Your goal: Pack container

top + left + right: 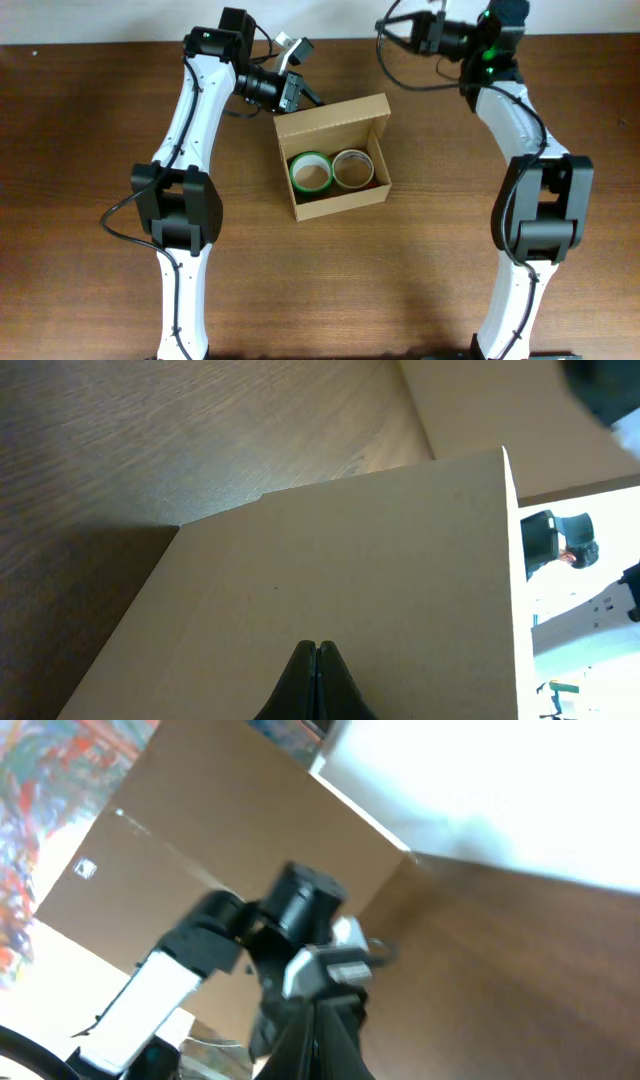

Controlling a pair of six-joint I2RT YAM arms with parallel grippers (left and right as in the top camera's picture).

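Container (340, 203) sits at frame centre on the table (90, 120), open, with its flap (335, 115) standing along the upper edge. Green roll (310, 172) and tan roll (352, 168) lie inside, side by side. We judge filling complete and closing in hand. Left gripper (317, 652), jaws shut and empty, points at the flap; next, we press it down over the rolls. Right gripper (322, 1020), jaws shut and empty, hangs upper right, well apart.
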